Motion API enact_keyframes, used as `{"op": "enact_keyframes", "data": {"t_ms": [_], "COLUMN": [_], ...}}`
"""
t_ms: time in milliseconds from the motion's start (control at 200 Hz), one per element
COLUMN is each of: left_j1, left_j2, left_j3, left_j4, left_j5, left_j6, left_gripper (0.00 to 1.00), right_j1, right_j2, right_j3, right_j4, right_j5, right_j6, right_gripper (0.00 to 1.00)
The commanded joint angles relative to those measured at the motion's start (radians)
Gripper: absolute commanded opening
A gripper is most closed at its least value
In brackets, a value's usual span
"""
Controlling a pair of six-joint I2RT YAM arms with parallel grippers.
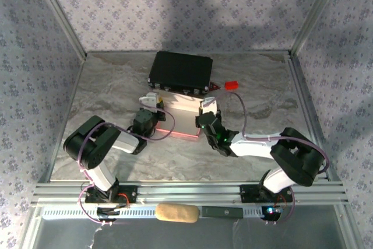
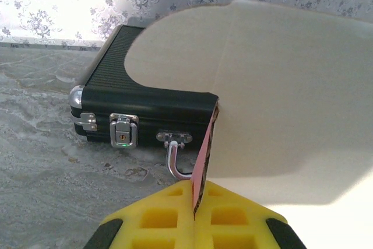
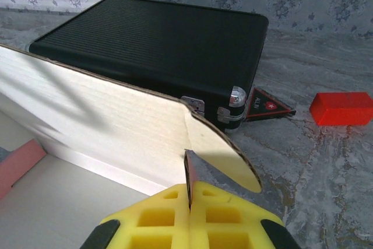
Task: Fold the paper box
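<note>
Grey marbled tabletop (image 1: 111,86) is sitting between floral-papered walls (image 1: 175,4) | paper box (image 1: 185,118) is standing centre, just near of black case (image 1: 180,71) | left gripper (image 2: 194,201), right gripper (image 3: 189,193): jaws are pinching box flaps.

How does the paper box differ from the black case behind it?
The paper box is thin pale card, pink outside, open with flaps raised; the black case is ribbed, shut, with metal latches. The paper box is pinched by the left gripper and right gripper; the black case lies free. Both are rectangular.
</note>
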Motion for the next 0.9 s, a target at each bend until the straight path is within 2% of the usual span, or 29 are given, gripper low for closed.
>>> {"op": "enact_keyframes", "data": {"t_ms": [0, 240, 415, 485, 570, 894], "left_j1": [-0.024, -0.064, -0.073, -0.073, -0.073, -0.083], "left_j2": [0.017, 0.05, 0.05, 0.051, 0.046, -0.003], "left_j3": [-0.039, -0.065, -0.084, -0.089, -0.086, -0.042], "left_j4": [0.011, 0.043, 0.051, 0.055, 0.05, -0.072], "left_j5": [0.027, -0.024, -0.049, -0.054, -0.053, -0.061], "left_j6": [-0.047, -0.082, -0.094, -0.101, -0.102, -0.198], "left_gripper": [0.0, 0.0, 0.0, 0.0, 0.0, 0.0], "right_j1": [0.038, 0.094, 0.102, 0.103, 0.105, 0.071], "right_j2": [0.022, 0.041, 0.03, 0.024, 0.031, 0.115], "right_j3": [-0.013, -0.046, -0.021, 0.043, 0.097, 0.156], "right_j4": [0.052, 0.055, 0.016, -0.093, -0.146, -0.195], "right_j5": [0.058, 0.133, 0.143, 0.164, 0.191, 0.178], "right_j6": [0.038, 0.062, 0.08, 0.129, 0.181, 0.406], "right_gripper": [0.0, 0.0, 0.0, 0.0, 0.0, 0.0]}}
